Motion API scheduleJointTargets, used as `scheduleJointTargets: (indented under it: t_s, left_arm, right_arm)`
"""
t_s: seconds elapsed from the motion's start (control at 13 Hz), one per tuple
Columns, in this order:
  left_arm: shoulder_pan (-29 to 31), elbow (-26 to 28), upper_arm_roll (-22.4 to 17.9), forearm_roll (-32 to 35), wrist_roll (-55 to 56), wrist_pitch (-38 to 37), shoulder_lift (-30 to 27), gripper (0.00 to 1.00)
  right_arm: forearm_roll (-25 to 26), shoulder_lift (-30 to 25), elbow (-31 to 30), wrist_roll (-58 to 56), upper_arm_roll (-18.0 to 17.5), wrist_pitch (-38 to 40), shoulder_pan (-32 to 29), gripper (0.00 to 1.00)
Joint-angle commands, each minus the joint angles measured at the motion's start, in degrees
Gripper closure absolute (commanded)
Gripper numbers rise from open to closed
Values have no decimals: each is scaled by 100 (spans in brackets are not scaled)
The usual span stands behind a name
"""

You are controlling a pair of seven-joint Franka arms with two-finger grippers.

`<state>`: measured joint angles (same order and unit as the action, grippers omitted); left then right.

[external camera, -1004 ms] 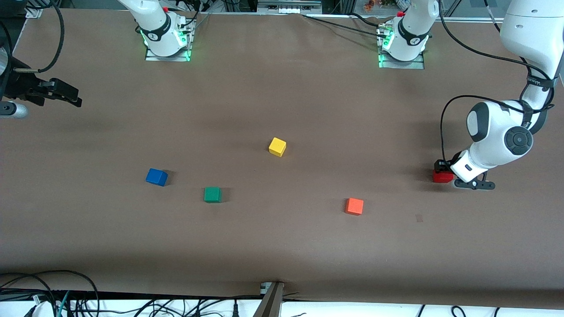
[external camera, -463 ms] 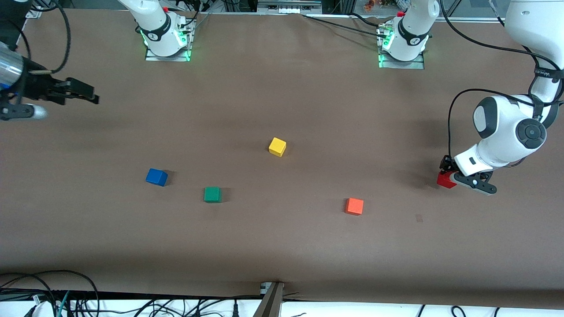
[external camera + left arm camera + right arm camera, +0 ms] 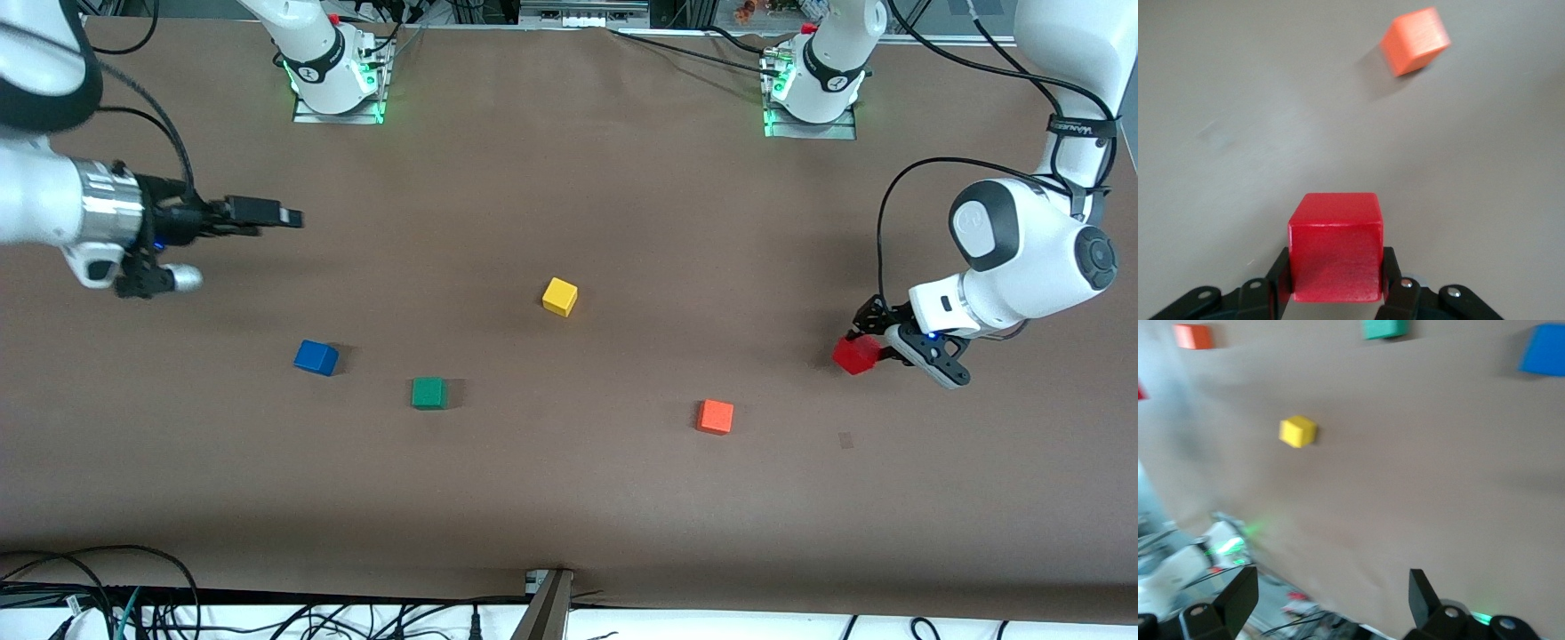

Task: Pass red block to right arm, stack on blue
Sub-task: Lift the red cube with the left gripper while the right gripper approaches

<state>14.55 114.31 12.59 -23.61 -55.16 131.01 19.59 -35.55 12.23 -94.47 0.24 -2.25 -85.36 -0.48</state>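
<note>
Nearest the front camera: orange cube [image 3: 715, 416], then green cube [image 3: 428, 392], both loose on the table [image 3: 569, 498]. Blue cube [image 3: 316, 357] sat a bit farther, toward the right arm's end, nothing stacked on it. Yellow cube [image 3: 559, 296] farther again, mid-table.

Left gripper [image 3: 876, 348] was clamped on the red block [image 3: 854, 354], carried off the surface over the left arm's end of the table. Left wrist view confirmed it: block [image 3: 1334, 248] pinched between both fingers [image 3: 1279, 280], bare table below, orange cube [image 3: 1415, 41] near.

Right gripper [image 3: 267, 214] was over the right arm's end of the table, up in the air, pointing toward the middle. Its fingers [image 3: 1238, 597] were spread apart, nothing between them.

Progress, my read: pick done, handover not yet done. The grippers were well apart. Remaining: bring the two together, right takes red, left lets go, right places it on blue.
</note>
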Motion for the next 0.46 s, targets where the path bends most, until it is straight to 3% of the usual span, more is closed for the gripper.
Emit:
scheduleJointTargets:
  t_s: [0.0, 0.15, 0.39]
  left_arm:
    - [101, -94, 68, -1107, -1326, -391, 0, 100]
    - [83, -163, 68, -2028, -2380, -803, 79, 100]
    - [83, -602, 59, -3147, -4060, -1848, 413, 100]
  right_arm:
    - [-1178, 437, 61, 81, -3, -252, 100, 0]
    - [-2118, 718, 26, 247, -3, -655, 337, 0]
    - [-2849, 982, 17, 538, -3, -1568, 908, 0]
